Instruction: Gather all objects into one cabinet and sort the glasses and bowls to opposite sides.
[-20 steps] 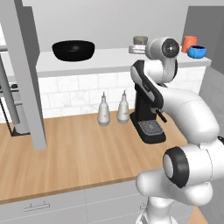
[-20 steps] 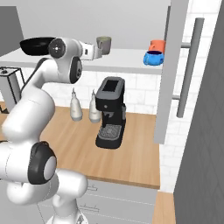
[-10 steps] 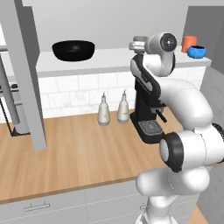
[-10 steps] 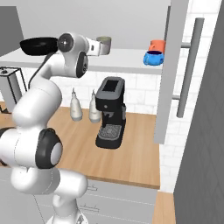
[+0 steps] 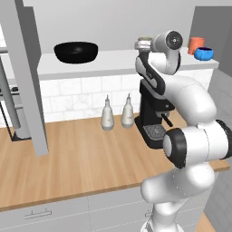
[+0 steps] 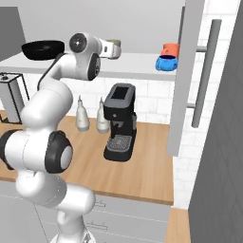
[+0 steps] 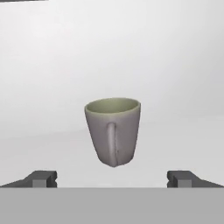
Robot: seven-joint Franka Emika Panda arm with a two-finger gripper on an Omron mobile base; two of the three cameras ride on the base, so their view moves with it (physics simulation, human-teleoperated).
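Observation:
In the hand view the grey-green cup (image 7: 113, 130) stands upright on the pale cabinet shelf, handle turned toward me. My gripper (image 7: 113, 179) is open, its fingertips (image 7: 41, 178) spread wider than the cup and short of it, touching nothing. From the base views the gripper (image 5: 147, 45) is up at shelf height beside the cup (image 6: 116, 46). The wide black bowl (image 5: 76, 51) sits at the left of the shelf board (image 5: 104, 63). At the right end the salmon-red glass (image 5: 195, 45) and the small blue bowl (image 5: 204, 54) stand together.
A black coffee machine (image 6: 121, 121) and two white bottles (image 6: 82, 116) stand on the wooden counter under the shelf. An open grey cabinet door (image 5: 29, 77) hangs at the left, and another with a long handle (image 6: 190, 76) at the right.
The arm has straightened upward and the hand has edged toward the grey-green cup. The jaws have stayed wide and the vessels have not moved.

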